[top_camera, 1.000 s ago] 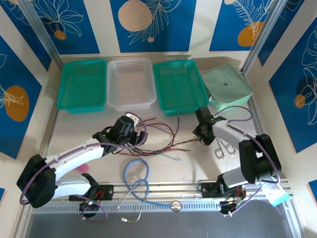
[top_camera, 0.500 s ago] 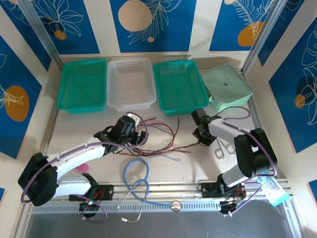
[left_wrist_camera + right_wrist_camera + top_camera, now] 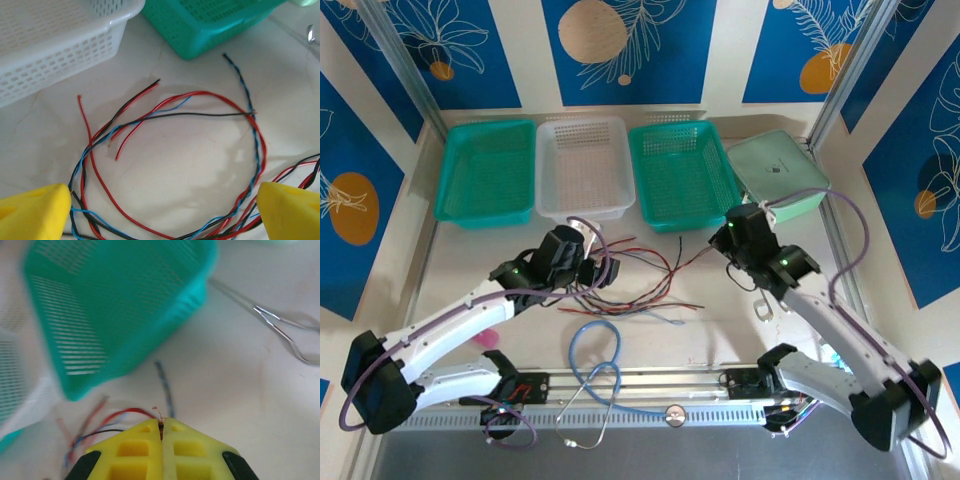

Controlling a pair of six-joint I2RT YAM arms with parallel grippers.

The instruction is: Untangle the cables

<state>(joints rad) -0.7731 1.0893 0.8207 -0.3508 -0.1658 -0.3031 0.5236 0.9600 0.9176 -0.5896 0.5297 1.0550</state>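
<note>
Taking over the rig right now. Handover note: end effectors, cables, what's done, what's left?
Left end effector: open, yellow fingers either side of the thin red, black and blue cables, gripping nothing.
Right end effector: shut on one cable end, just in front of the right-hand green mesh basket.
Cables: one loose tangle on the white tabletop between the arms.
Done: one end pinched.
Left: probably draw that strand clear, then separate the rest. None looks freed yet.
</note>
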